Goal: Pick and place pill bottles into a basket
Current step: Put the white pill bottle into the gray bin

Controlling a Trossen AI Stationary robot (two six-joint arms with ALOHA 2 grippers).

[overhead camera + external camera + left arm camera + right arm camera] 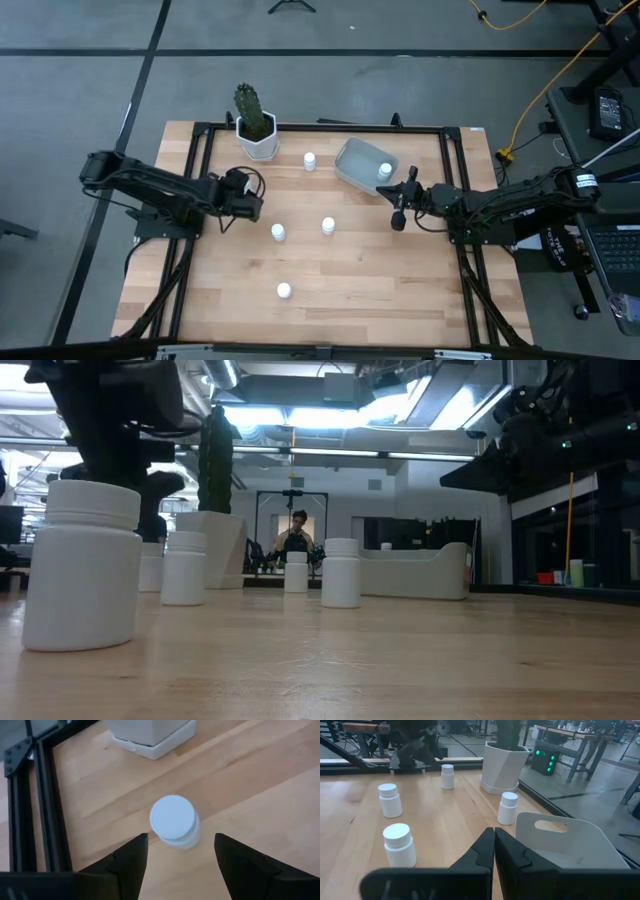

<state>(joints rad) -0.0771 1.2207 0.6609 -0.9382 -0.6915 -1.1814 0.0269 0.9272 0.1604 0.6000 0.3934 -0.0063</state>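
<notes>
Several small white pill bottles stand upright on the wooden table (400,290): one (309,160) beside the cactus pot, two (278,232) (328,226) at the middle, and one (284,291) nearer the front. Another (385,171) stands inside the pale grey basket (352,160). My left gripper (258,207) is open and tipped downward. In its wrist view a further bottle (172,820) stands just beyond its fingertips (181,836), centred on the gap and untouched; the high view hides this bottle under the gripper. My right gripper (398,218) is shut and empty, by the basket's near right corner (560,840).
A white hexagonal pot (258,138) with a cactus stands at the far left, close behind my left gripper's bottle (447,776). A black metal frame (190,180) runs around the table's edges. Bare wood lies toward the front right. A person (298,535) shows far off in the room.
</notes>
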